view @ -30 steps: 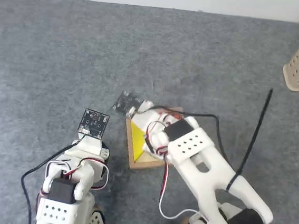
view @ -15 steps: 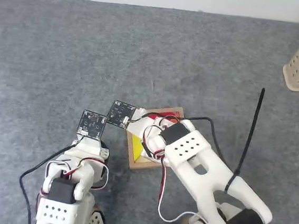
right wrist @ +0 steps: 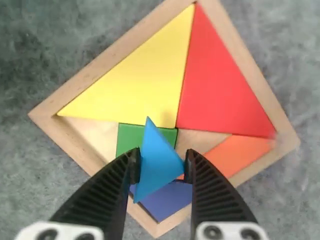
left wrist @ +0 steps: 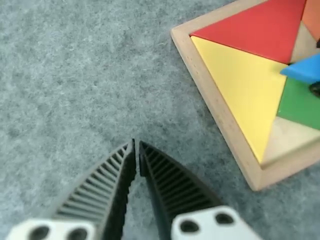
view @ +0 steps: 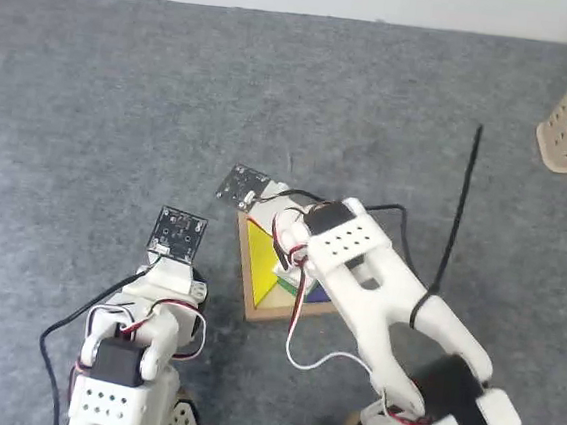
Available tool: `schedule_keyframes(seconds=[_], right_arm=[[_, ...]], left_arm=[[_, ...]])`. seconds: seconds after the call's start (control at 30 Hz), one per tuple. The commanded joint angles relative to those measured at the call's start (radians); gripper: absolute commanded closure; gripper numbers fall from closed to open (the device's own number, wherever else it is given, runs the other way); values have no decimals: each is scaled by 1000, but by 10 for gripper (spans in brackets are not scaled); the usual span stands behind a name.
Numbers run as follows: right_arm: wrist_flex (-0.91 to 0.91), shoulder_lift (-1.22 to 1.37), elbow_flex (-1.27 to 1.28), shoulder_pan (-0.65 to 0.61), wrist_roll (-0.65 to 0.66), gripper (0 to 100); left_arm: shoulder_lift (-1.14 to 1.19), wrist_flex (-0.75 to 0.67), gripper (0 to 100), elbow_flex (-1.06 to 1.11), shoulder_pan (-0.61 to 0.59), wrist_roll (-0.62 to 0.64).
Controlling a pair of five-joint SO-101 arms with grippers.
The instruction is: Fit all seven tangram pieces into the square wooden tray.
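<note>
left hand hovering over grey counter, fingers pressing together | right hand pinching blue triangle, hanging over wooden tray | tray sitting on counter near left hand | yellow triangle, red triangle, green piece, orange piece, dark-blue piece lying inside tray

Soft, even light; faint shadows
</note>
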Motion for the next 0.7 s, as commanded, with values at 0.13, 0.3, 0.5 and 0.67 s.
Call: schedule_keyframes(seconds=[0.13,0.3,0.5,0.67], right_arm=[[21,41,-71,-10,160,919],[44,45,-68,-74,233,919],[96,42,-69,-127,287,919],[117,42,-71,-145,313,919]], left_arm=[[-21,6,988,-19,0,5],[-21,6,988,-19,0,5],[-21,6,988,-19,0,5],[-21,6,988,-19,0,5]])
